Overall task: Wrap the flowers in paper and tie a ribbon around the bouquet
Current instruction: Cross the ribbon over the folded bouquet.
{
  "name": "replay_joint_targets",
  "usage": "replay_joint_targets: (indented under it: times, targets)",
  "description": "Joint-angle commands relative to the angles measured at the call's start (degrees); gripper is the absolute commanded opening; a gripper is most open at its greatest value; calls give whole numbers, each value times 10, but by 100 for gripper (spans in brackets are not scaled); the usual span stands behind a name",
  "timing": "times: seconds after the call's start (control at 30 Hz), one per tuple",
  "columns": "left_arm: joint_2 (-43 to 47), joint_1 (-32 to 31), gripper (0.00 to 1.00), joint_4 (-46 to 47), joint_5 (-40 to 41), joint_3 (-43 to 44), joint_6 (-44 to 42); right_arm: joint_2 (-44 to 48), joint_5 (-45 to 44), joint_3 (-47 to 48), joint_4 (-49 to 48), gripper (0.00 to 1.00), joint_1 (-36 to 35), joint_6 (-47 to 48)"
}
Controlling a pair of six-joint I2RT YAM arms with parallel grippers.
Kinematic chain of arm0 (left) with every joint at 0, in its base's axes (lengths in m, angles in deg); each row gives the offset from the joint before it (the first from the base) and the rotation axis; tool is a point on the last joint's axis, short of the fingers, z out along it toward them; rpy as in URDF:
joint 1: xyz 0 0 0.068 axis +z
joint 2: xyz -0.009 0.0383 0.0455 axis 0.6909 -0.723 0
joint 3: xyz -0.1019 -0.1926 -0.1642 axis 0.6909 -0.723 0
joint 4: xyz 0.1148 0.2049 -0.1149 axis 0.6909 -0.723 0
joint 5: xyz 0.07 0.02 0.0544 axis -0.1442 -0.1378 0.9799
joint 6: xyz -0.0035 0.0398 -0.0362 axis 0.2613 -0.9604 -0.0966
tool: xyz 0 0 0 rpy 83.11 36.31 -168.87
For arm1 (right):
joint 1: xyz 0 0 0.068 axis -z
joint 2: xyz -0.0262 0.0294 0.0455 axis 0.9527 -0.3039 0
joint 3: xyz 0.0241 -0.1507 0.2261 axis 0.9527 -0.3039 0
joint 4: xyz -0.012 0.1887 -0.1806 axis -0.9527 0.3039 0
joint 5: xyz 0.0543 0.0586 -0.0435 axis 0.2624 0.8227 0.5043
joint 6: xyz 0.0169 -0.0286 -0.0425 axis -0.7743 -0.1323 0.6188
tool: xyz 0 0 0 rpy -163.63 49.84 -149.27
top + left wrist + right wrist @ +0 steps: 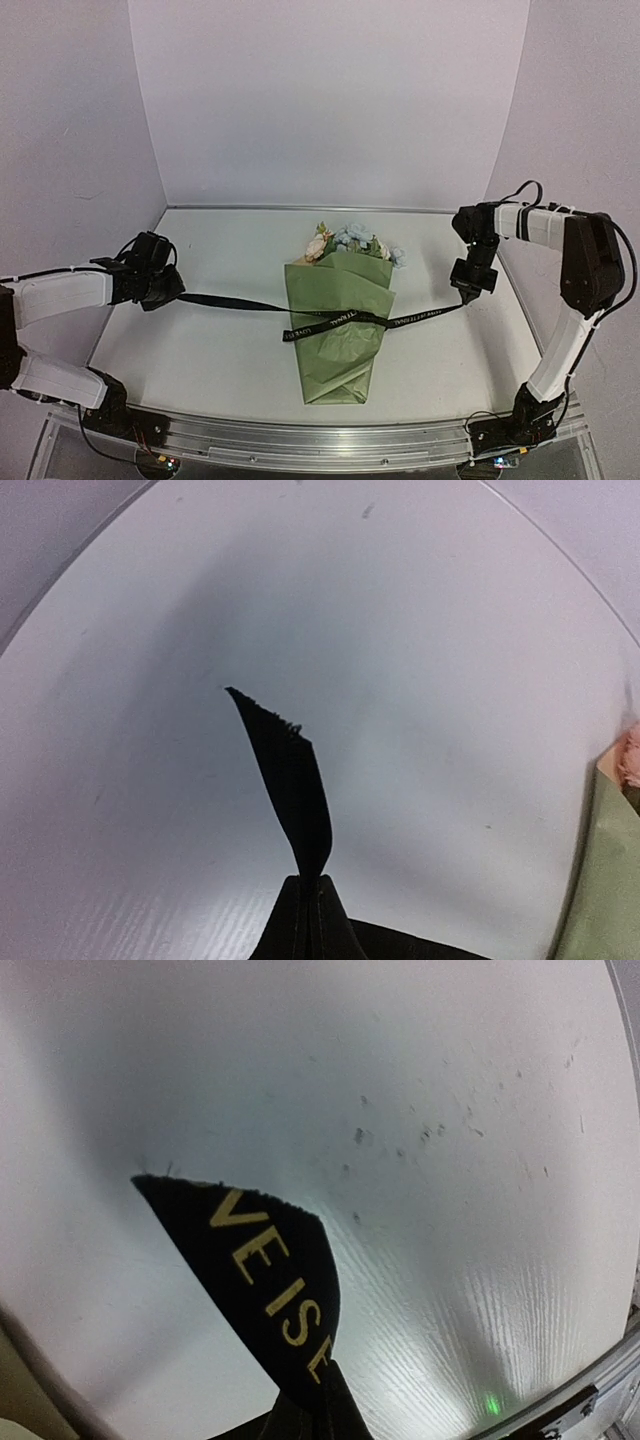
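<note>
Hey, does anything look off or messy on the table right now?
Nothing spilled or damaged. The ribbon crosses the bouquet stretched out, each end pinched in the left tool and right tool. Its cut ends look slightly frayed.

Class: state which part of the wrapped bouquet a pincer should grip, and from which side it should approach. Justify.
Probably the narrow near tip of the bouquet, from above, closing across its width. The cone lies flat on the table and tapers there. The flowers fill the wide far end, and the stretched ribbon crosses the middle.
</note>
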State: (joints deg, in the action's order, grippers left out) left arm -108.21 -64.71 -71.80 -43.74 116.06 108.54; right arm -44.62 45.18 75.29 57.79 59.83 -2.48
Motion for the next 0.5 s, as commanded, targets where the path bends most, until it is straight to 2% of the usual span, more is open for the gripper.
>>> replay_joint_targets:
  times: [0.0,0.2,0.47]
  targets:
    - [-10,54,0,3,3,-18,4,44,-25,-39,16,0,14,10]
    - [-57,133,0,26,-48,-11,-17,61,-30,-79,15,0,35,12]
    - [-114,134,0,77,-149,2,-54,51,57,-90,-8,0,33,17]
